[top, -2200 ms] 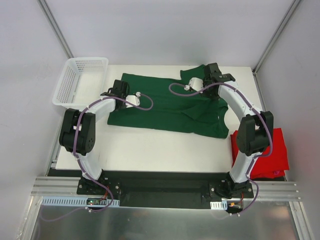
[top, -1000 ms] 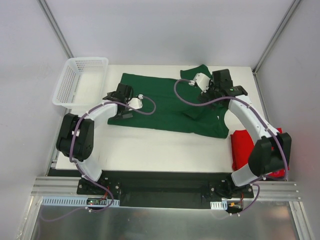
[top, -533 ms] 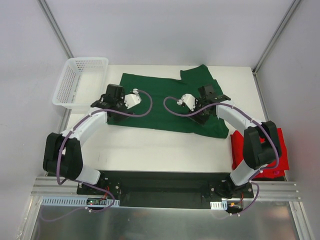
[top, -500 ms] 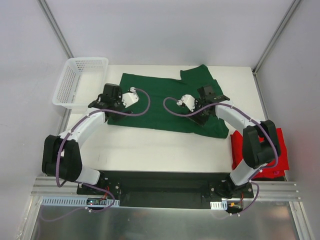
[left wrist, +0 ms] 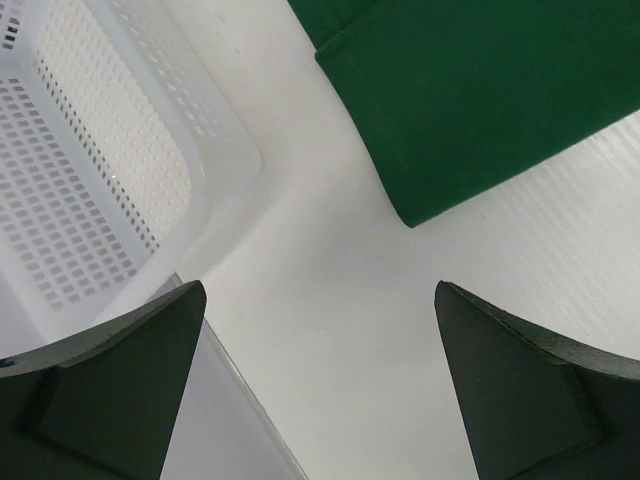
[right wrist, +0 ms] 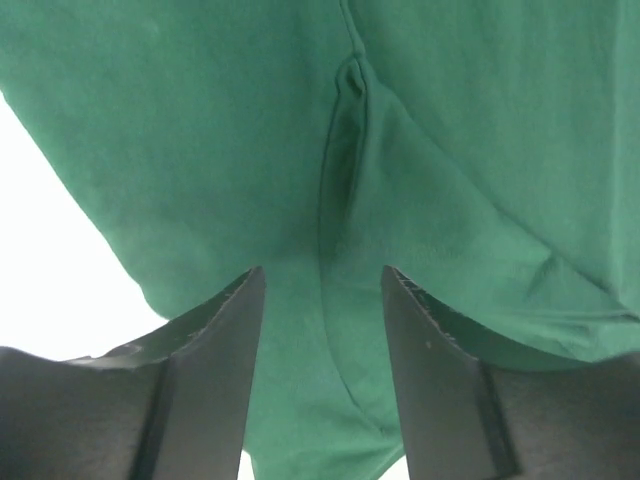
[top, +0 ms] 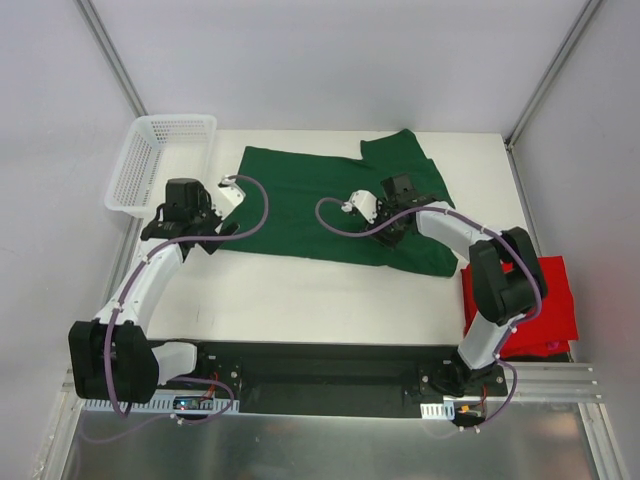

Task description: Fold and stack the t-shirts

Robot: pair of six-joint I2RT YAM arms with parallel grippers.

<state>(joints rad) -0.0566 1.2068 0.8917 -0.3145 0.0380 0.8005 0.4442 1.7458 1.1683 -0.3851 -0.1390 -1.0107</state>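
Cloth of the green shirt point(right wrist: 200, 130) lies under our right pincer point(right wrist: 322, 272), whose fingers stand half apart astride a raised crease; whether they pinch it we cannot tell. The shirt is spread flat across the table's point(top: 300, 290) 12 o'clock side, one sleeve rumpled at 1 o'clock. Our left pincer point(left wrist: 315, 295) hangs wide open and holds nothing, with the shirt's corner at its 1 o'clock and the basket point(left wrist: 120, 150) at 10. The red shirt point(top: 548, 300) lies at 4 o'clock.

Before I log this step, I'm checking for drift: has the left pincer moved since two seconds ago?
Yes. The left pincer has gone left, off the green shirt, toward the white basket.
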